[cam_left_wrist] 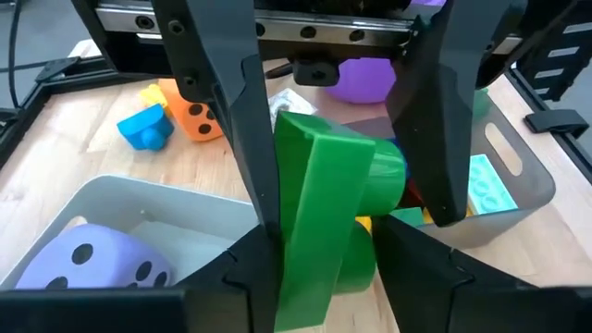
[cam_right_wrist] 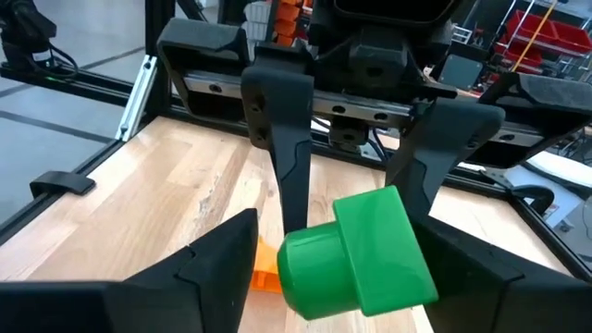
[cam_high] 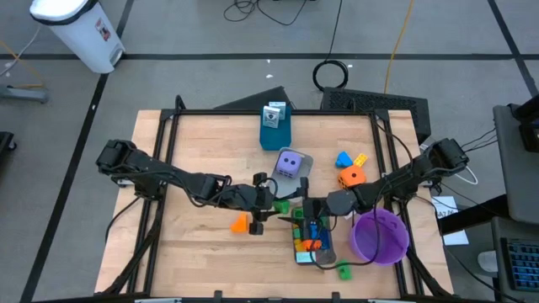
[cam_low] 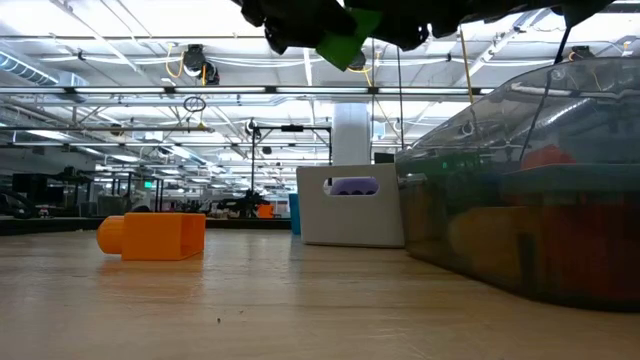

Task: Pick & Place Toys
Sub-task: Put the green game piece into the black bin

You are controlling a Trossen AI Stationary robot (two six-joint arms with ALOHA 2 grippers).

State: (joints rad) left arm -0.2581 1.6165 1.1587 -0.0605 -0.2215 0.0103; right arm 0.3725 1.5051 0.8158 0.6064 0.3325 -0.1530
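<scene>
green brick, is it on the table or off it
Off it: the green brick hangs clamped between the left gripper fingers, above the trays.

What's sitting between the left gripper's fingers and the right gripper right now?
A green brick sits there, clamped by the left gripper, with the right gripper facing it, fingers apart. Both wrist views show it.

The wooden counter (cam_high: 202, 151) sits inside a black frame. Just beyond the left tool (cam_high: 268, 204) and right tool (cam_high: 307, 209) stands a pale grey tray (cam_high: 305, 162), and farther beyond it a blue box (cam_high: 274, 133). On the near side of the right tool lies a darker tray (cam_high: 327, 255), with a purple round bowl (cam_high: 370, 248) beside it. Well beyond both, on the floor, are a white bin (cam_high: 80, 29) and a coiled black cable (cam_high: 331, 74).
</scene>
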